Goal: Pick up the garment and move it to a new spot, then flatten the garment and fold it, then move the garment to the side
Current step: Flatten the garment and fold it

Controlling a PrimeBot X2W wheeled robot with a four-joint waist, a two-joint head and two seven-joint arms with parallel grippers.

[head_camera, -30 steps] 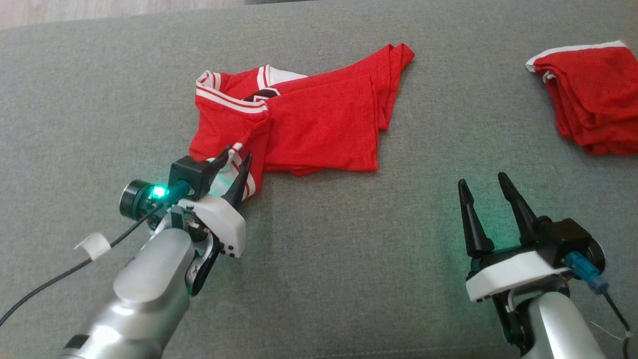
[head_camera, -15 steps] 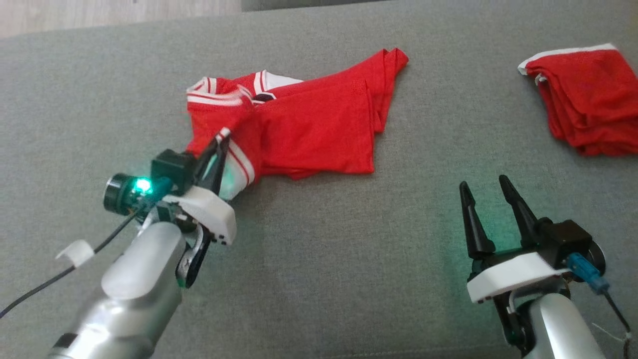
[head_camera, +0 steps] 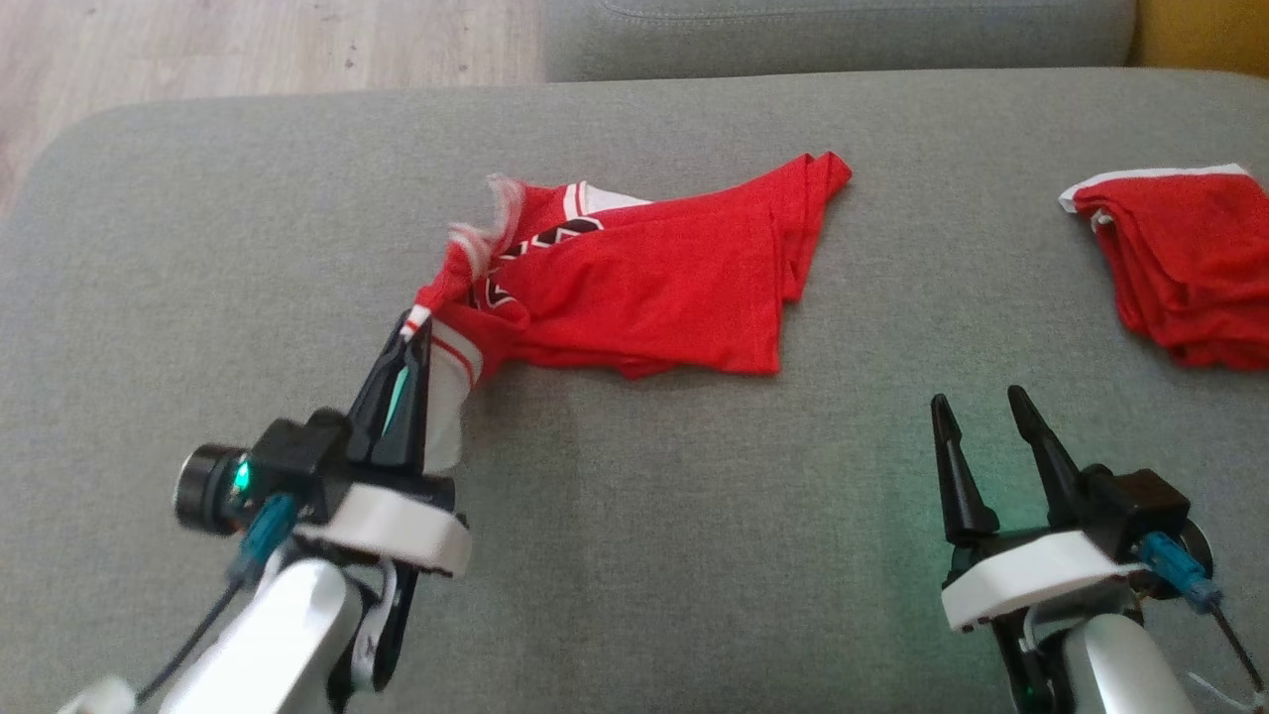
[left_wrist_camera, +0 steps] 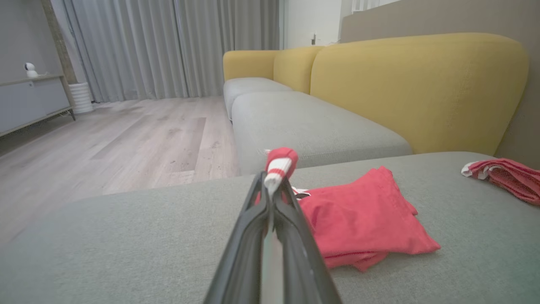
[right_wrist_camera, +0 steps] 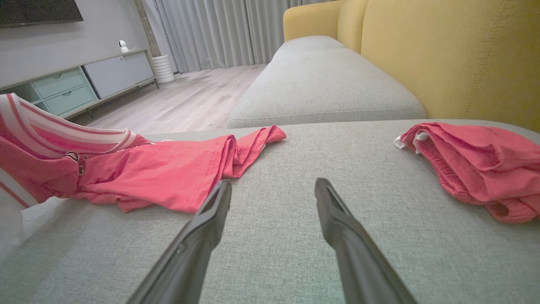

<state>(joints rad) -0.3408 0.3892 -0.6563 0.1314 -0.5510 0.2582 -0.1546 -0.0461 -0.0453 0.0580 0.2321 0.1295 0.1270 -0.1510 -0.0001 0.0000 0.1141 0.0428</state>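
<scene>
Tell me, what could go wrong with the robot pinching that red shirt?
1. The left gripper holds only a small striped edge of the shirt, so it might slip out.
2. The right gripper is open and away from the shirt; lifted by one corner, it may bunch up.
3. Dragged right, it could mix with the other red pile.

Red garment (head_camera: 654, 283) (white-striped trim), grey sofa (head_camera: 694, 516)

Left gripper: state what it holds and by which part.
The left gripper is shut on the red garment, pinching its white-striped edge. The right gripper is open and holds nothing.
</scene>
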